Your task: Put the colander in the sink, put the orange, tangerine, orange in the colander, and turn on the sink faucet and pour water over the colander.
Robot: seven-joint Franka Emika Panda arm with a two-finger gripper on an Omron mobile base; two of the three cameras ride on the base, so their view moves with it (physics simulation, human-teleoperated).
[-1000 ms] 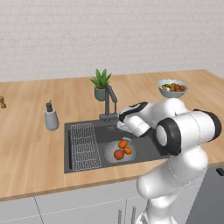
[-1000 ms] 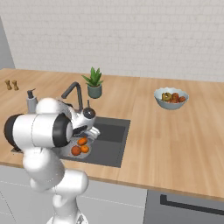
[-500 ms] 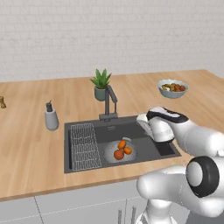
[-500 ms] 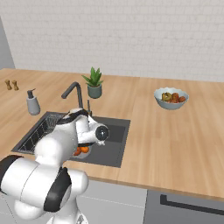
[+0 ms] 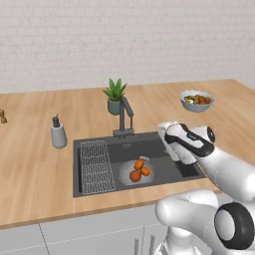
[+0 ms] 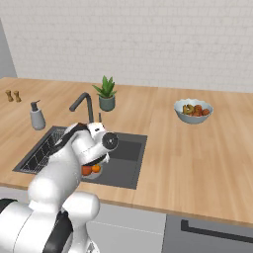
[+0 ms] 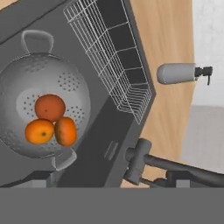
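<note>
The grey colander (image 5: pixel 124 173) (image 7: pixel 43 78) sits in the dark sink (image 5: pixel 162 167), beside the wire rack (image 7: pixel 118 57). Inside it lie three orange fruits (image 7: pixel 49 107) (image 5: pixel 135 175) close together; I cannot tell orange from tangerine. My gripper (image 5: pixel 167 133) (image 7: pixel 108 179) hovers open and holding nothing over the sink's right part, right of the faucet (image 5: pixel 124 117). In the hand view the faucet (image 7: pixel 144 162) lies between the wide-apart fingertips (image 7: pixel 33 179). Water is out of view.
A soap dispenser (image 5: pixel 58 133) (image 7: pixel 177 73) stands on the counter left of the sink. A potted plant (image 5: pixel 115 97) is behind the faucet. The pale fruit bowl (image 5: pixel 197 100) (image 6: pixel 193 110) sits at the back right. Small shakers (image 6: pixel 13 96) stand far left.
The hand has moved from above the colander to the right, and the arm's elbow has swung down towards the cameras. The gripper stayed open. The fruits have not moved.
</note>
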